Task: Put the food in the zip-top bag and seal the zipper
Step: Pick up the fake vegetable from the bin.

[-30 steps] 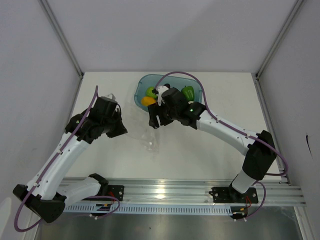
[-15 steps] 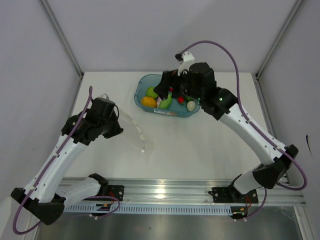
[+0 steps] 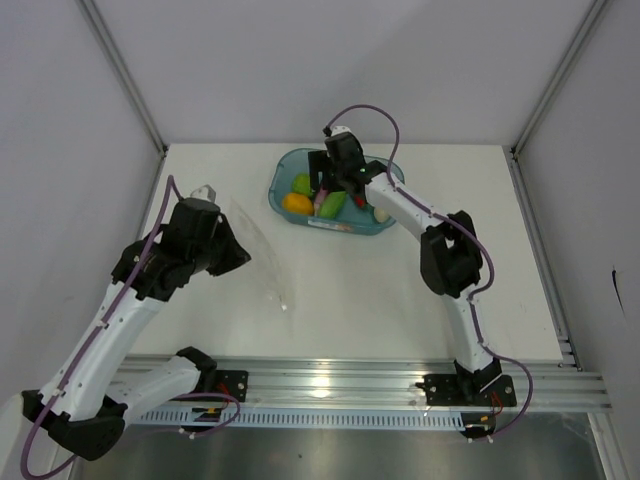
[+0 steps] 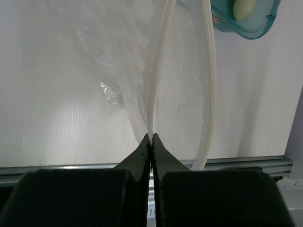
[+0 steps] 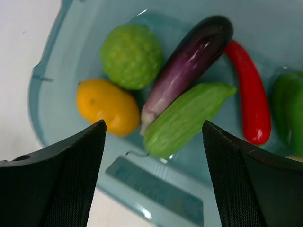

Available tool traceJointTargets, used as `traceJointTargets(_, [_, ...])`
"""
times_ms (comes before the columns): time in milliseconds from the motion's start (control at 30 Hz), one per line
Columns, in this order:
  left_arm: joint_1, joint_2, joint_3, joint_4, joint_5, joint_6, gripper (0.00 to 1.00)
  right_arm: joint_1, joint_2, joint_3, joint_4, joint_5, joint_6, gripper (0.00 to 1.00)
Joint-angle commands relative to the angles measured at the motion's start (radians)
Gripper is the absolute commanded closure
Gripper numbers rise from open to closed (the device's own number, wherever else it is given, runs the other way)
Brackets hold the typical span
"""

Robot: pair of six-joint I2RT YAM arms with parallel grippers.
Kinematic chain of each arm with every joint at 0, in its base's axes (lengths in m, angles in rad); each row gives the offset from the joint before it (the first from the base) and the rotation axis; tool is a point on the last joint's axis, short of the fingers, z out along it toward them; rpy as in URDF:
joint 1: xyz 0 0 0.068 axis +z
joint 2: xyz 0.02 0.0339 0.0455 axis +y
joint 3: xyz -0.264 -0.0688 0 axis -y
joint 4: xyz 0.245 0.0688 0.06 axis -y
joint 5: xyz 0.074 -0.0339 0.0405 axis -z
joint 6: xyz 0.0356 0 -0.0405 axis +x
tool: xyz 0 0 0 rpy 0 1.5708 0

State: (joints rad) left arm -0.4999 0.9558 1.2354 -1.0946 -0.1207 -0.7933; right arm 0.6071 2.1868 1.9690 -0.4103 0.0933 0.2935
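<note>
Right jaws over eggplant, left pinching bag

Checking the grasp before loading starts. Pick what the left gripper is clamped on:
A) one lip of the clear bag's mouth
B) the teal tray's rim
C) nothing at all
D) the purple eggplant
A: in the left wrist view the left gripper is shut on one pale zipper strip of the zip-top bag, while the other strip bows away beside it.

left gripper pinched closed, right gripper spread wide
</note>
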Motion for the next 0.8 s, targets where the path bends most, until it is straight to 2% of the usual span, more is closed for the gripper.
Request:
traceJointTargets(0, [-0.002,-0.014,-0.008,0.081,0.05,0.014,0.99,-0.012,0.062,0.123,0.106,0.109,-0.057,0.16])
traceJointTargets(200, [-0.002,-0.019,-0.043,0.114,0.059,0.026,0.99,-0.053,0.189,0.194,0.172,0.108,-0.039,0.17])
traceJointTargets(467, [-0.002,-0.011,-0.07,0.15,0.078,0.031,0.99,-0.072,0.34,0.361,0.107,0.077,0.093,0.24])
traceJointTargets(567, [-0.002,-0.005,-0.063,0.157,0.081,0.032,0.99,-0.072,0.358,0.35,0.1,0.103,0.153,0.24])
traceJointTargets(767, [-0.002,0.001,-0.07,0.159,0.09,0.035,0.99,-0.064,0.41,0.36,0.1,0.051,0.203,0.25])
